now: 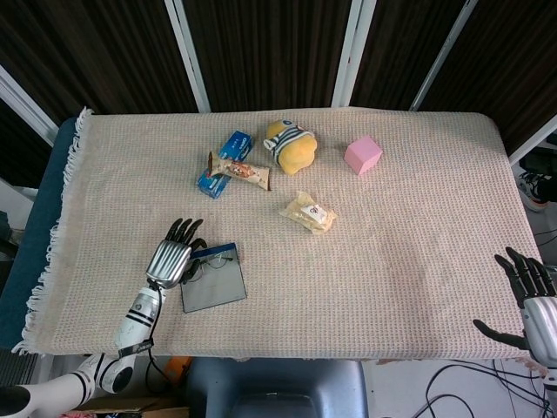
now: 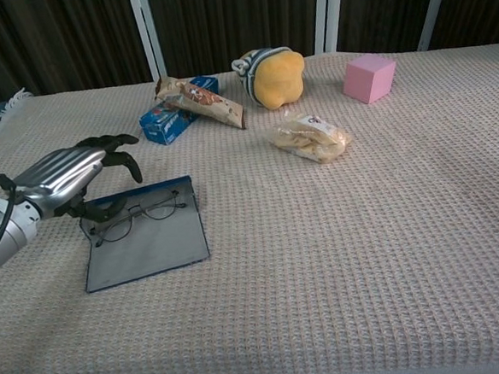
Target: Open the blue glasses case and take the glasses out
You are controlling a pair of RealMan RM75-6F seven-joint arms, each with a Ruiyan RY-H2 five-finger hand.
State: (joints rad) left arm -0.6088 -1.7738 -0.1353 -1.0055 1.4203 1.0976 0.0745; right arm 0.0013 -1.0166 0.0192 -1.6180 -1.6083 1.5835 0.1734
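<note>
- Your left robot hand (image 2: 69,176) hovers palm down at the near-left part of the table (image 1: 418,226), fingers spread and gently curled, grasping nothing; it sits just off the left edge of the glasses case, its fingertips (image 2: 134,171) over that edge.
- In the head view the same left robot hand (image 1: 171,259) lies left of the case, forearm running back toward the near table edge.
- The blue glasses case (image 2: 155,241) lies flat and open on the cloth, showing a grey inner face with a thin blue rim along its far edge.
- The glasses (image 2: 140,216) rest on the far half of the open case, thin dark wire frame, lenses down flat; nothing grips them.
- Your right robot hand (image 1: 531,292) shows only in the head view, at the near-right corner beyond the table edge, fingers spread, released and holding nothing.
- Farther back, well apart from the case: a blue box (image 2: 174,115) with a brown snack wrapper (image 2: 201,100) lying across it.
- Right of these, a yellow plush toy with a striped cap (image 2: 274,76).
- In front of the toy, a clear packet of pale snacks (image 2: 309,137).
- At the far right, a pink cube (image 2: 369,78).
- A woven beige cloth (image 2: 366,256) covers the whole table.
</note>
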